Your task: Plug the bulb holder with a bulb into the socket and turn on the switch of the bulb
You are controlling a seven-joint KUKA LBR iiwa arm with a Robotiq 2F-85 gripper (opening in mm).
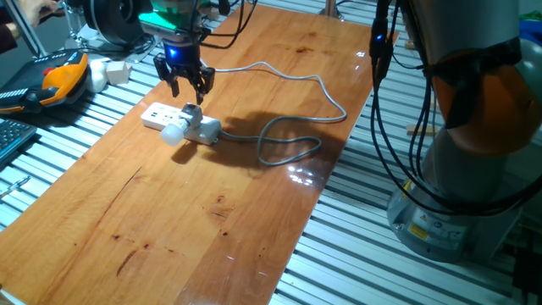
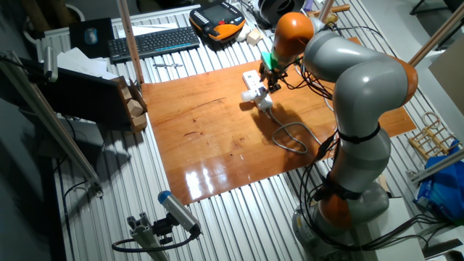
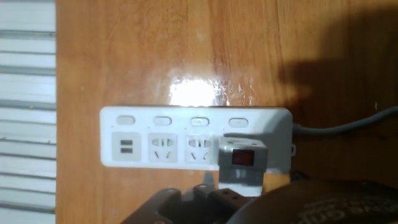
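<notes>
Frankly, no brand name or readable writing shows anywhere on the task's things; the only marking is a red rectangle on the grey face of the bulb holder (image 3: pixel 242 160), seen in the hand view. The socket (image 3: pixel 168 142) is a long white strip lying flat on the wooden worktop (image 1: pixel 195 220), with a row of four oval buttons along one long edge, a pair of small USB slots at one end and outlets beside them. Its long axis runs left to right in the hand view, and its grey cable (image 1: pixel 292 85) leaves the end nearest the holder and loops across the worktop.

The bulb holder sits plugged into the outlet at the cable end of the strip. In one fixed view the bulb (image 1: pixel 174 132) sticks out sideways from the holder, off the long side of the strip and low over the wood, toward the camera side of the worktop.

The gripper (image 1: pixel 184 85) hangs well above the strip, pointing down. Its dark fingers (image 1: pixel 204 80) are spread apart and grip nothing; they touch neither the holder nor the strip. In the other fixed view the gripper (image 2: pixel 272 77) is right over the socket (image 2: pixel 254 85).
</notes>
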